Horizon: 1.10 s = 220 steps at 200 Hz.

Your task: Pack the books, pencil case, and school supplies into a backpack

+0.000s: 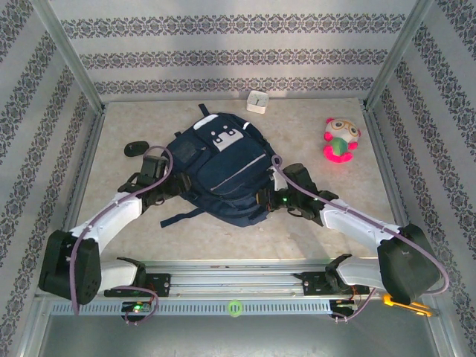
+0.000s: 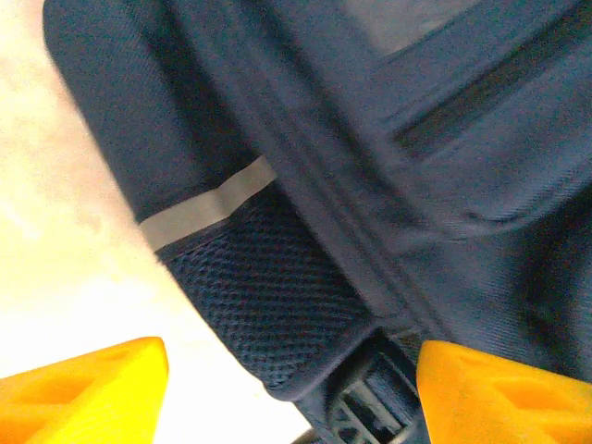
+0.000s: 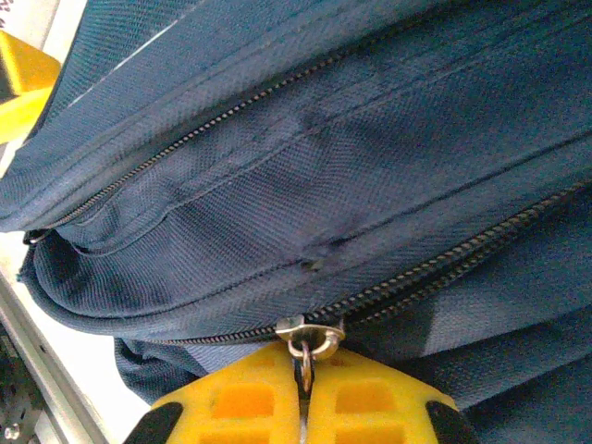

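Right wrist: right hand (image 3: 301, 384) tight on backpack (image 3: 370, 139) zipper pull (image 3: 306, 346), left hand (image 2: 291, 393) spread

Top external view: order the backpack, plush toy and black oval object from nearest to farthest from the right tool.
1. The backpack, touching the right tool at its right edge.
2. The plush toy, far right.
3. The black oval object, far left, beyond the backpack.

Navy backpack (image 1: 223, 175) with grey stripe lies flat mid-table, front pockets up, top toward the far wall, one visible zip partly open, one zipper pull (image 3: 305, 335) on its right side; small pale boxy clock sits well apart at the far wall.
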{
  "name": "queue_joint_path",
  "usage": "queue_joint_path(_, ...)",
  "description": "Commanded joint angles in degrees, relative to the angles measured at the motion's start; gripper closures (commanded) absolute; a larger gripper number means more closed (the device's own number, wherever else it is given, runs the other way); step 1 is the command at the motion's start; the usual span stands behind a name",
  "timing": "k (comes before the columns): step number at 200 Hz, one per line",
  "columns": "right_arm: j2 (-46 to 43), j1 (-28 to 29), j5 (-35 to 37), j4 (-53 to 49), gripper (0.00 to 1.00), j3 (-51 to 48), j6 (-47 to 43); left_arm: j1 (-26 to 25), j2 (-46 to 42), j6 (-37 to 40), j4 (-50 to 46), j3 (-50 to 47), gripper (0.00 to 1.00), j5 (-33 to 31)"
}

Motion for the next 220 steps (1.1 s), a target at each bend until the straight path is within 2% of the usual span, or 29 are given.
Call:
queue_joint_path(1, 0.7, 1.4, 1.2, 1.1, 1.00, -0.3, -1.4, 0.4, 3.5, -6.6, 10.0, 0.5, 0.32, 0.5)
queue_joint_path(58, 1.0, 6.4, 3.2, 2.2, 1.00, -0.7, 0.5, 0.8, 19.4, -3.5, 19.5, 10.3, 0.33, 4.2)
queue_joint_path(94, 1.3, 9.7, 5.4, 4.7, 1.00, -1.5, 3.1, 0.8, 29.6, 0.9, 18.4, 21.2, 0.33, 6.1)
queue_joint_path(117, 1.5, 9.9, 5.9, 4.7, 1.00, -1.4, 3.0, 0.7, 29.4, 5.7, 16.8, 24.3, 0.31, 6.8)
queue_joint_path(139, 1.2, 9.3, 6.0, 4.7, 1.00, -1.5, 2.2, 0.4, 23.3, 15.1, 15.5, 22.2, 0.29, 6.1)
queue_joint_path(153, 1.6, 8.7, 4.9, 4.5, 1.00, -1.3, 1.6, -0.4, 17.7, 23.6, 15.2, 19.1, 0.29, 6.2)
queue_joint_path(182, 1.9, 7.1, 2.7, 4.5, 1.00, -1.1, 0.8, -2.7, 6.3, 45.7, 15.1, 11.3, 0.30, 16.2)
queue_joint_path(202, 1.7, 6.5, 1.9, 4.5, 1.00, -0.9, 0.3, -7.2, 2.1, 62.9, 9.8, 9.3, 0.30, 21.3)
queue_joint_path(220, 1.8, 6.2, 1.4, 4.5, 1.00, -0.7, 0.3, -13.0, 3.2, 74.0, 4.0, 11.1, 0.27, 20.5)
